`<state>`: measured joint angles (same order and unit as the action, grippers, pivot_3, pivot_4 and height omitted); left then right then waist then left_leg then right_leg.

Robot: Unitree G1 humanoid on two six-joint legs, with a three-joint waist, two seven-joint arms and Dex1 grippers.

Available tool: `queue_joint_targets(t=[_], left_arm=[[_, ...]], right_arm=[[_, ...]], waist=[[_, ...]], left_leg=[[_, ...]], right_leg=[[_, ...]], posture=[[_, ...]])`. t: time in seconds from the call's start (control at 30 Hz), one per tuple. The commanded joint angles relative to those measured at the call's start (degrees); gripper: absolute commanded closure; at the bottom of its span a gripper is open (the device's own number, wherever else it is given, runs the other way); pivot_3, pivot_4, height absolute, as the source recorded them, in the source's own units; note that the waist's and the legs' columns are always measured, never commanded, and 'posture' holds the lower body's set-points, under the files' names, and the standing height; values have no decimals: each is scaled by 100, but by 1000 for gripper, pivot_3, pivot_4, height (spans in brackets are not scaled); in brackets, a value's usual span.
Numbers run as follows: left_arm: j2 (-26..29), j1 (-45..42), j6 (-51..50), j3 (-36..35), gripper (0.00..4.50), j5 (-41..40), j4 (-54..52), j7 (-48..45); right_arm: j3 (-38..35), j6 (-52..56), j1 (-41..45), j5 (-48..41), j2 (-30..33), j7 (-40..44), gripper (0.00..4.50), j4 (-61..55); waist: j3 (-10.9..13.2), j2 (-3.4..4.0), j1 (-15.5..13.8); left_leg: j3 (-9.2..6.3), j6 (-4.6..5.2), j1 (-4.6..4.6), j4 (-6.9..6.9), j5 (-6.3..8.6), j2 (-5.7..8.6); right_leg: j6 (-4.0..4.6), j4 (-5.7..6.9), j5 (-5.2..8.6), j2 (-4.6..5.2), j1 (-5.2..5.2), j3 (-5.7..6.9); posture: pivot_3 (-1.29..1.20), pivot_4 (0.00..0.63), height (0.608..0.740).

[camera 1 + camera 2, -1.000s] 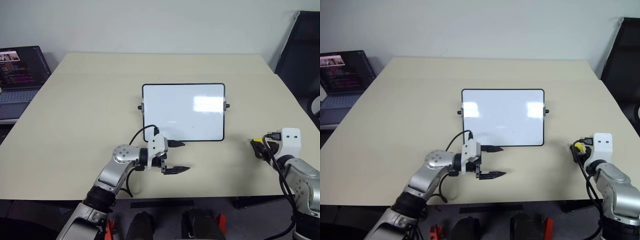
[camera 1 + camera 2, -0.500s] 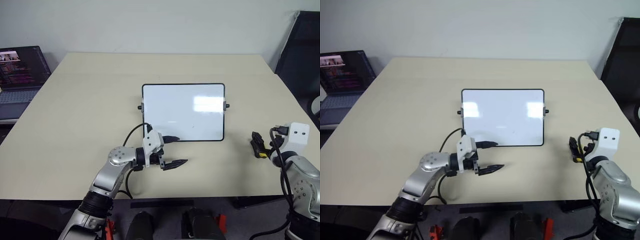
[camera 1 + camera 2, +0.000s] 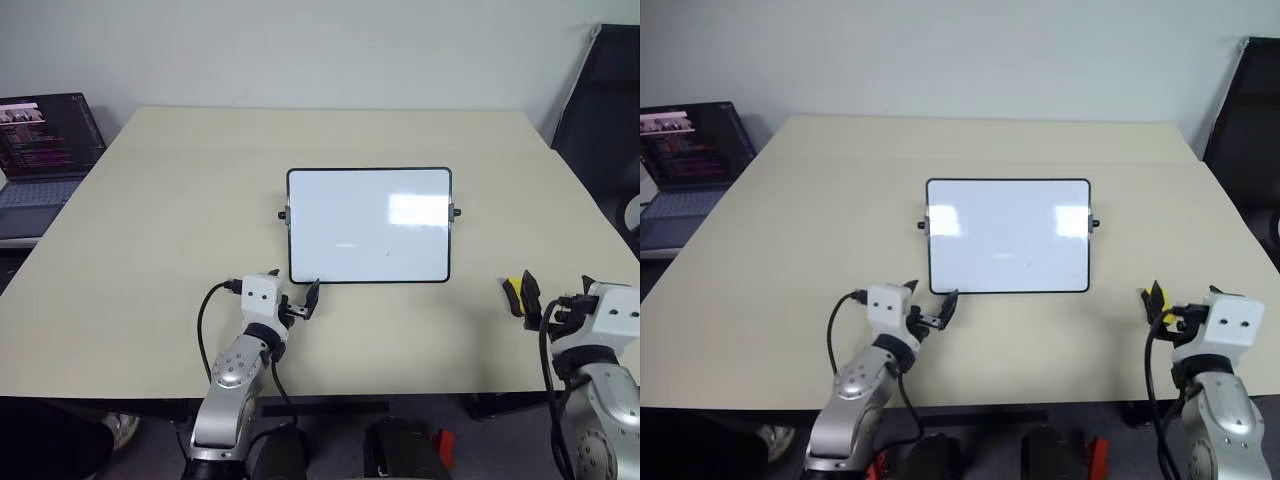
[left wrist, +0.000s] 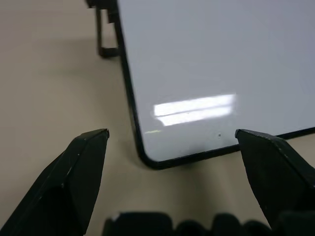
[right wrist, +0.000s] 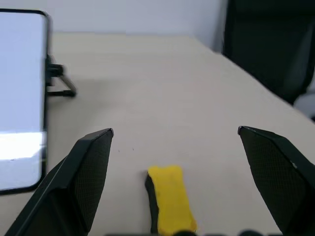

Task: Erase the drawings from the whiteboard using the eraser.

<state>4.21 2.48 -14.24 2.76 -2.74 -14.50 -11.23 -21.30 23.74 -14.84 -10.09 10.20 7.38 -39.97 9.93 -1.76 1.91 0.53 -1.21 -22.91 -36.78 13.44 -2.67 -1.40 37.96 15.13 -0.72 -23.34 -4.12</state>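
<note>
Risk-wise, small yellow block eraser (image 5: 170,197) lies loose on the beige bench near its right edge, between the spread right pincer (image 5: 175,132) fingers, so closing off-centre could skid it away from the black-framed glossy whiteboard (image 3: 368,225); left pincer (image 4: 171,133) also spread.

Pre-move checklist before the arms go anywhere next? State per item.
1. Eraser released, lying on the table: ok.
2. Right end effector open, nothing held: ok.
3. Left end effector open, at the near corner of the whiteboard, not touching it: ok.
4. Whiteboard standing on the table: ok.
5. Drawings gone: cannot tell, tiny specks remain near the lower edge.
6. Laptop clear of both arms: ok.
</note>
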Motion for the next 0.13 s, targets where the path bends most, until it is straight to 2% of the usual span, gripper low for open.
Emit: queue_joint_targets(t=[0.03,0.13], left_arm=[[-92,130,275,73,0,318,-420,417],[-191,311,303,143,0,552,-671,741]], right_arm=[[187,-616,-254,208,-131,-50,36,-153],[398,-868,-178,385,-118,-69,36,-39]], waist=[[0,0,-1],[-1,1,6]], left_leg=[[-2,0,0,-2,0,0],[-4,-1,2,-2,0,-2]], right_leg=[[2,0,1,0,0,0],[3,-1,2,1,-2,-6]], posture=[[0,150,740],[0,150,740]])
